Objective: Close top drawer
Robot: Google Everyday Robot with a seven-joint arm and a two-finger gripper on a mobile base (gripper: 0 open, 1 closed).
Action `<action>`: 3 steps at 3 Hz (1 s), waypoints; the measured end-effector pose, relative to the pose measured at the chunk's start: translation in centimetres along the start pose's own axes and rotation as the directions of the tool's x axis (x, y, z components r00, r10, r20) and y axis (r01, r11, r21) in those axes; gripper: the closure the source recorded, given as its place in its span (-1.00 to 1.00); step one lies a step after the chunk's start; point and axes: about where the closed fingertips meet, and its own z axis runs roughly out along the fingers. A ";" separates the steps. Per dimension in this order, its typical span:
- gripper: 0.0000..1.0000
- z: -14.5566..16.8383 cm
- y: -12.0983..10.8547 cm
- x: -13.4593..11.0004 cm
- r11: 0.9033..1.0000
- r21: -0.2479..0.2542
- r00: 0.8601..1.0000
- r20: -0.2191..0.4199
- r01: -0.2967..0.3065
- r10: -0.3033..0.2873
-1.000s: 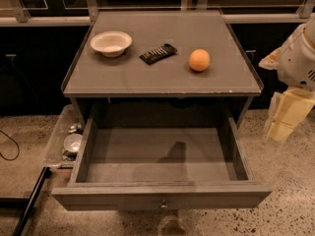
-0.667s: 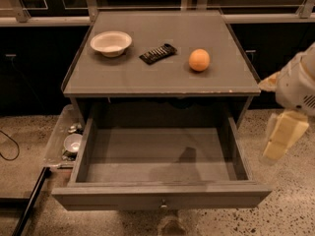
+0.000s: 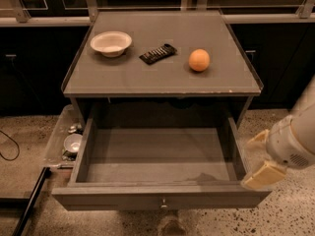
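Note:
The top drawer [image 3: 157,154] is pulled far out of the grey cabinet and its box is empty. Its long front panel [image 3: 123,199] faces me, with a small round knob [image 3: 164,204] at the middle. My gripper [image 3: 261,157] hangs just outside the drawer's right front corner, at about the level of the drawer's rim. Its two tan fingers [image 3: 266,174] are spread apart and hold nothing. The lower finger is close to the right end of the front panel; I cannot tell whether it touches it.
On the cabinet top [image 3: 123,80] stand a white bowl [image 3: 111,43], a black flat object [image 3: 157,53] and an orange [image 3: 199,60]. A clear bin [image 3: 54,141] with a small bowl and utensils sits on the floor at the left. Dark cabinets run behind.
My arm has moved down and forward along the cabinet's right side, from beside the cabinet top to the drawer's right front corner. The drawer has not moved.

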 end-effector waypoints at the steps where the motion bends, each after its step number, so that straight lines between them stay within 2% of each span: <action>1: 0.17 3.3 1.4 1.5 0.999 -0.034 0.997 0.081 -0.013 0.016; 2: 0.67 3.6 1.7 1.7 0.999 -0.035 0.996 0.092 -0.009 0.012; 3: 1.00 3.6 1.7 1.7 0.999 -0.035 0.996 0.092 -0.009 0.012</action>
